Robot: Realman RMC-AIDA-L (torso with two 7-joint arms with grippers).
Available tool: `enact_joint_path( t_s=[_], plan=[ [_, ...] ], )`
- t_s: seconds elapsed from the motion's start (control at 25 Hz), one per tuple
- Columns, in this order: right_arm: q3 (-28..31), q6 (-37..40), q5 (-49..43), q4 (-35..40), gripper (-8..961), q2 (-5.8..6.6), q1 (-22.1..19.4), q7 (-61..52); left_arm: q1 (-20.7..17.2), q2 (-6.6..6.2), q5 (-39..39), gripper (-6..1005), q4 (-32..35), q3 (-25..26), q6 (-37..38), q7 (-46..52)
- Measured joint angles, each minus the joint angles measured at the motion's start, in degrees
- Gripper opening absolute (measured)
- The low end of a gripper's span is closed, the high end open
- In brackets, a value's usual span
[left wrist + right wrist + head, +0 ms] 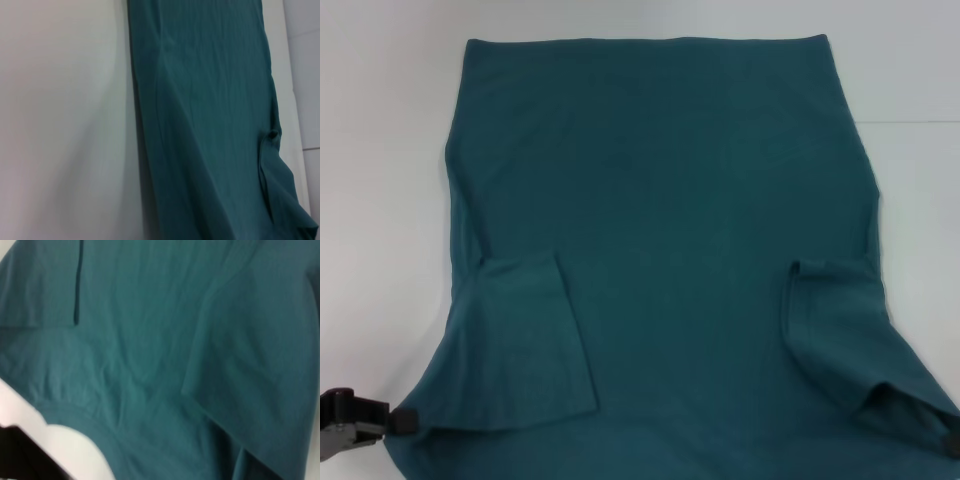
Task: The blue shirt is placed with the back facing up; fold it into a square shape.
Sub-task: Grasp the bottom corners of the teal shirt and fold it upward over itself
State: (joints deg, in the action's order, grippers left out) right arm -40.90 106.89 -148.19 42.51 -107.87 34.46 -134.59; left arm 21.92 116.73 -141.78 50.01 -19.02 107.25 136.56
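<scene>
The blue shirt lies plain side up on the white table, with no lettering showing. Its left sleeve is folded flat inward over the body. Its right sleeve is folded inward too, and the cloth bulges up near the corner. My left gripper is at the shirt's near left edge, shut on the cloth. My right gripper is at the near right corner, shut on the cloth there. The shirt also shows in the left wrist view and fills the right wrist view.
Bare white table lies left of the shirt and on its right and far sides. A seam line in the table runs at the far right. A dark shape sits at the corner of the right wrist view.
</scene>
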Motion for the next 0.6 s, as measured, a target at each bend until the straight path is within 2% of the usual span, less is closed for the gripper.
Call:
enact_joint_path(
  t_s=[0.12, 0.24, 0.6],
  plan=[
    [3.02, -2.67, 0.51, 0.00, 60, 0.34, 0.01, 0.01, 0.79, -0.13, 0.86, 7, -0.54, 0.36, -1.32, 0.00],
    [7.55, -6.83, 3.11, -0.25, 63, 0.25, 1.02, 0.02, 3.40, -0.34, 2.00, 7, -2.67, 0.55, -5.26, 0.71],
    [9.01, -25.55, 14.43, -3.60, 73, -1.05, 5.26, -1.62, 18.20, -2.45, 1.79, 7, -14.20, -2.20, -27.70, 5.56]
  ],
)
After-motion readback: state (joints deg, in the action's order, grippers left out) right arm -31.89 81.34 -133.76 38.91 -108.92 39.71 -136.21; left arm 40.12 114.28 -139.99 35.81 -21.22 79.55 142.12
